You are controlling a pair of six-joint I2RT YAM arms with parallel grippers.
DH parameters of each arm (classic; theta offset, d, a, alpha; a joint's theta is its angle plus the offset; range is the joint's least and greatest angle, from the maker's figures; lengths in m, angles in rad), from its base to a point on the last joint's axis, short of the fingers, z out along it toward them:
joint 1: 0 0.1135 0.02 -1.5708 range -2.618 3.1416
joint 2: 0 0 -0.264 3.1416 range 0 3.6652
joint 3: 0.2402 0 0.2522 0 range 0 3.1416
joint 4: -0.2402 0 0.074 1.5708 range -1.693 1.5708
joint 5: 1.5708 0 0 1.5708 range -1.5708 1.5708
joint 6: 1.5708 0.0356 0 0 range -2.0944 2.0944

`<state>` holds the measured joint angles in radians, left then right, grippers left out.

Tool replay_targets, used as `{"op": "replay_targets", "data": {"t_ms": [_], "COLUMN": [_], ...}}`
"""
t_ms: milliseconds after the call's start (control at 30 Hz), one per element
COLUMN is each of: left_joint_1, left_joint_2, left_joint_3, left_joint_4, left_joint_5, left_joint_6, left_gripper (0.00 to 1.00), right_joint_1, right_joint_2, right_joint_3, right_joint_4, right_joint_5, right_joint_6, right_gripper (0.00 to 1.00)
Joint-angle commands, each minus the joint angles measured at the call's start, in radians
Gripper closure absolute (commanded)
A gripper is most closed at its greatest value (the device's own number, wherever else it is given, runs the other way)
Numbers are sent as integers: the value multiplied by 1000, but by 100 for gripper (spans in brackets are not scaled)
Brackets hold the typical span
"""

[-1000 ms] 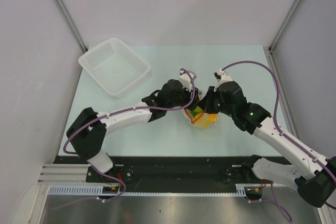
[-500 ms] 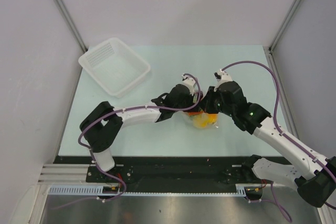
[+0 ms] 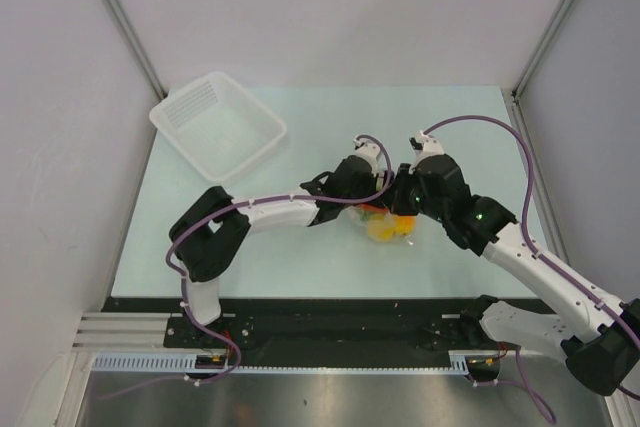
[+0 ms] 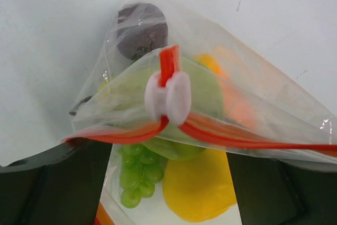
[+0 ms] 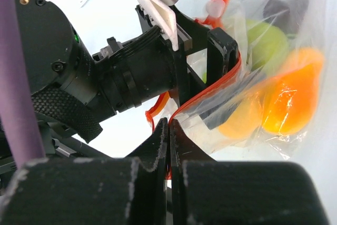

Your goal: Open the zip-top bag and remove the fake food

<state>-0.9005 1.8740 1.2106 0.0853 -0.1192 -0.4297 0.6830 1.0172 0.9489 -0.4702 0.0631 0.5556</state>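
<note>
The clear zip-top bag [image 3: 388,229] lies mid-table, its mouth gaping toward my left wrist camera. Its red zip strip [image 4: 237,136] carries a white slider [image 4: 168,97]. Inside is the fake food: green grapes [image 4: 138,175], a yellow fruit [image 4: 202,191], a green pear [image 4: 205,90], an orange piece [image 5: 292,96] and a dark round piece [image 4: 141,29]. My left gripper [image 4: 168,183] is open wide, one finger on either side of the bag's mouth, under the upper zip edge. My right gripper [image 5: 169,126] is shut on the bag's red zip edge, close beside the left gripper [image 3: 372,205].
A white slotted basket [image 3: 218,127] stands at the table's back left corner. The two wrists [image 3: 400,192] crowd together over the bag. White walls and metal posts close in the table at the back and sides.
My left arm has stretched rightward and its gripper has opened wider, now at the bag's mouth. The right gripper has kept its pinch on the zip edge without moving.
</note>
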Motion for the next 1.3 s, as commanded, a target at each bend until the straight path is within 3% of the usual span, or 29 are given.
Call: {"op": "replay_targets", "data": {"t_ms": [0, 167, 333, 433, 533, 600, 700, 733, 933, 1067, 1100, 1167, 1267], "left_joint_1": [12, 12, 12, 12, 12, 18, 23, 23, 23, 22, 20, 15, 9], "left_joint_2": [28, -2, -74, -119, -159, -165, -147, -141, -64, -35, -26, -15, 5], "left_joint_3": [30, 17, -35, -65, -92, -91, -54, -56, -11, -45, -46, -54, -72], "left_joint_4": [33, 30, 16, 10, 8, -2, -51, -48, -130, -88, -61, -47, 7], "left_joint_5": [-17, -8, 6, 21, 16, 77, 156, 191, 388, 434, 437, 437, 415], "left_joint_6": [-15, -4, 11, 34, 49, 51, 31, 26, 22, -9, -23, -33, -81], "left_gripper": [18, 51, 64, 83, 93, 89, 65, 51, 27, 20, 13, 8, 8], "right_joint_1": [12, 12, 10, 7, 4, 3, 4, 4, 3, 4, 4, 4, 6], "right_joint_2": [-25, -37, -43, -43, -48, -51, -52, -52, -60, -69, -71, -78, -94], "right_joint_3": [25, 22, 8, 5, 4, 5, -1, -1, -4, -28, -32, -41, -61], "right_joint_4": [33, 18, 16, 16, 21, 21, 36, 36, 24, 33, 33, 35, 35], "right_joint_5": [-51, -16, 17, 23, 20, 15, -6, -9, -14, -23, -26, -28, -32], "right_joint_6": [0, -17, -28, -31, -31, -25, -10, -8, -8, 3, 6, 10, 29], "right_gripper": [100, 100, 100, 100, 100, 100, 100, 100, 100, 100, 100, 100, 100]}}
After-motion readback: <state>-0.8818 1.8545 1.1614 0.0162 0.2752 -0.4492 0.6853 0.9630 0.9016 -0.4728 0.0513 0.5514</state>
